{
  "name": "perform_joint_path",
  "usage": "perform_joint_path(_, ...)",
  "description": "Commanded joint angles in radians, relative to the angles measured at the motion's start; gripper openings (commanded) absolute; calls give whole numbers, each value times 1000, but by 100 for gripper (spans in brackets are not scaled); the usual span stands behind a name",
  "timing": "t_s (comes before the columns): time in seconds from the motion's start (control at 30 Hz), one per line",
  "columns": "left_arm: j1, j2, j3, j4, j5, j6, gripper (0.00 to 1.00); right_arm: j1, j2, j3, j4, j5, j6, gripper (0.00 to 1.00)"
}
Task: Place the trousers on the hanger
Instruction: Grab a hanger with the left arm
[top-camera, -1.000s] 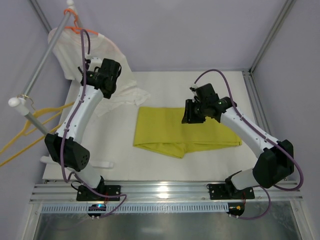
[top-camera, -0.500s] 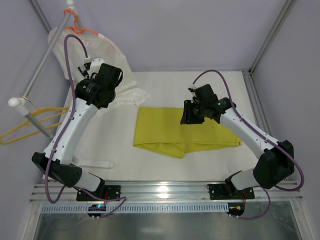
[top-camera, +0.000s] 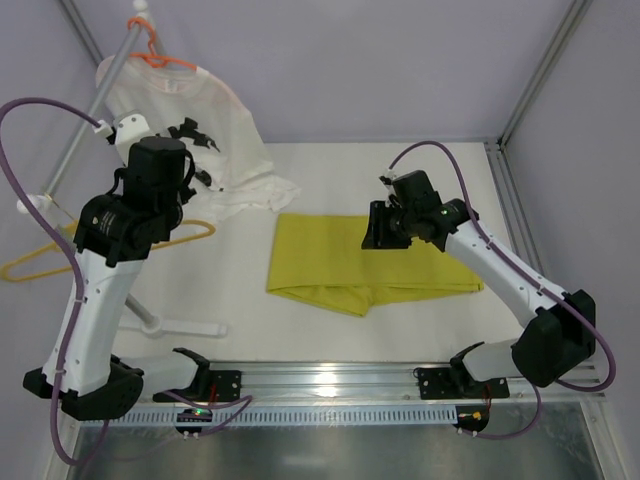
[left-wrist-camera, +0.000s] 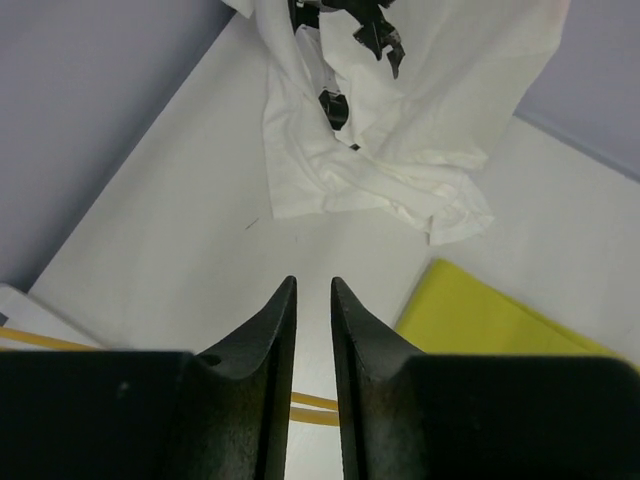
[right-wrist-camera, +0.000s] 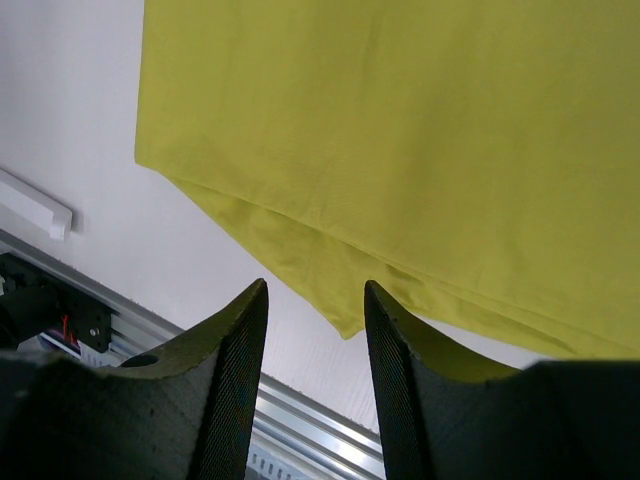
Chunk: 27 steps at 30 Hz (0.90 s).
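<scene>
Two-finger right gripper (top-camera: 370, 238) tilted down, above trousers (top-camera: 320, 262)

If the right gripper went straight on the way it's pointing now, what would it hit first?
Probably the trousers, near their folded edge: the right gripper points down at the cloth, nothing between. Depth is hard to judge.

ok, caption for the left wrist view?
Left fingers slightly apart over the table, white T-shirt ahead, trousers at right.
</scene>
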Motion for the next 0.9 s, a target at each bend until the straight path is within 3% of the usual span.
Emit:
perform_joint_path(0.0,3,2,49,-24,7,-71,21,6,-40,-6,29,-3,2,47)
perform_joint_path(0.07,3,-9,72,-77,-94,-226,23,6,-45,-9,28,-2,0,47)
perform_joint_path(0.17,3,-29,110,-152,-157,-330,32,7,-48,-16,26,1,-4,47)
perform_joint_path(0.47,3,-90,100,-306,-202,-458,49,7,-34,-18,35,-8,2,48)
perform_joint_path(0.63,4,-66,60,-418,-254,-634,65,14,-30,-6,29,-8,4,48)
perform_joint_path(0.87,4,20,60,-472,-187,-770,67,15,-28,3,12,9,-12,48)
